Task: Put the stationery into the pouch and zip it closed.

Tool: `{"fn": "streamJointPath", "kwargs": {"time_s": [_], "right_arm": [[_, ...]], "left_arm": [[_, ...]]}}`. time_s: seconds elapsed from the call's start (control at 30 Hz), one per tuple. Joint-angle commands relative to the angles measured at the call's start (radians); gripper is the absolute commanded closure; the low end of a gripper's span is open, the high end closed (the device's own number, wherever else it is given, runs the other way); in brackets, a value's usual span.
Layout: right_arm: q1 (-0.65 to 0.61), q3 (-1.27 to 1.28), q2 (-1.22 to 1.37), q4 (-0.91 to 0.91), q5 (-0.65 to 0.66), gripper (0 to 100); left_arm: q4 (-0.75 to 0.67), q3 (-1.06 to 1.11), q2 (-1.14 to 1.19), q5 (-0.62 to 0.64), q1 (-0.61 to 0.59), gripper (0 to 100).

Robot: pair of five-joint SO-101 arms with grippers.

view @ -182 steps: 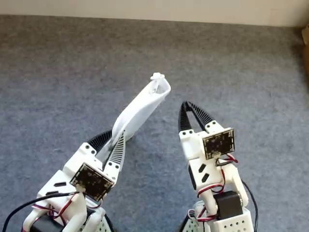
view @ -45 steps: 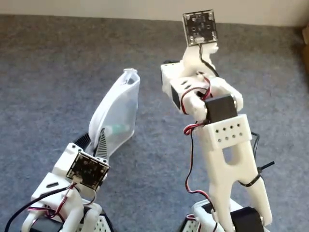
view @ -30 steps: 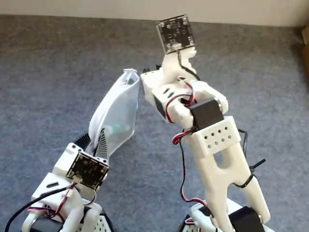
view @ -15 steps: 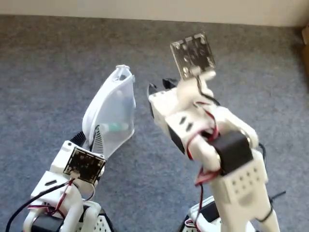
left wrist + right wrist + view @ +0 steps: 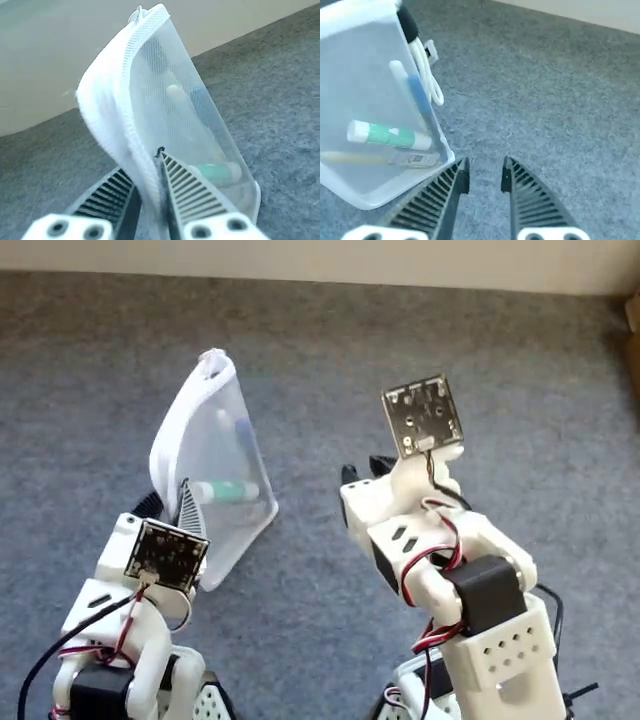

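Left hand (image 5: 170, 508) (image 5: 147, 170): black ribbed fingers closed on the near end of the zip edge of the translucent white mesh pouch (image 5: 215, 460) (image 5: 165, 100) (image 5: 365, 75), one finger on each side of the fabric. Pouch stands upright and tilted, its narrow end pointing away from the arms; I cannot tell whether its bottom corner touches the grey carpeted worktop (image 5: 480, 360). White zip band runs up the pouch's outer edge to a small white zip pull (image 5: 212, 357) (image 5: 139, 10) at the far tip. Contents seen through the mesh: a green-and-white tube (image 5: 225, 490) (image 5: 217, 172) (image 5: 387, 135) lying crosswise near the lower end; a blue pen with a white tip (image 5: 240, 435) (image 5: 415, 95) standing lengthwise above it; a pale yellow stick (image 5: 350, 157) under the tube; a clear item with a printed label (image 5: 415, 159) beside that, print too small to read. Tube's green band carries no legible writing. A white cord with a small tag (image 5: 430, 52) hangs along the pouch's edge in the right wrist view; tag print is not readable. Right hand (image 5: 365, 468) (image 5: 485, 175): just beside the pouch's lower corner, apart from it, fingers parted by a narrow gap and holding nothing, over bare carpet.
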Motion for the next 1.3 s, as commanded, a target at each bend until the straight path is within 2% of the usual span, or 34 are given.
{"fn": "streamJointPath", "kwargs": {"time_s": [0.0, 0.3, 0.47, 0.7, 0.8, 1.0, 1.2, 1.27], "right_arm": [[0.024, 0.114, -0.070, -0.117, 0.011, 88.9], [0.024, 0.435, -0.265, -0.331, 0.008, 89.2], [0.021, 0.547, -0.358, -0.415, 0.008, 99.8], [0.027, 0.717, -0.475, -0.539, 0.006, 99.3], [0.070, 0.788, -0.538, -0.608, 0.006, 99.3], [0.153, 0.943, -0.680, -0.748, 0.006, 99.3], [0.226, 1.030, -0.820, -0.788, -0.123, 99.3], [0.239, 1.043, -0.849, -0.788, -0.124, 99.3]], "left_arm": [[-0.012, -0.062, -0.005, -0.048, -0.050, 99], [-0.012, -0.068, -0.005, -0.126, -0.054, 99], [-0.026, -0.077, -0.005, -0.126, -0.050, 99], [-0.028, -0.044, -0.005, -0.150, -0.047, 99], [-0.041, 0.008, -0.005, -0.152, -0.044, 99], [-0.049, 0.101, -0.005, -0.150, 0.073, 99], [-0.049, 0.133, -0.005, -0.149, 0.216, 99], [-0.049, 0.133, -0.005, -0.149, 0.269, 95]]}}
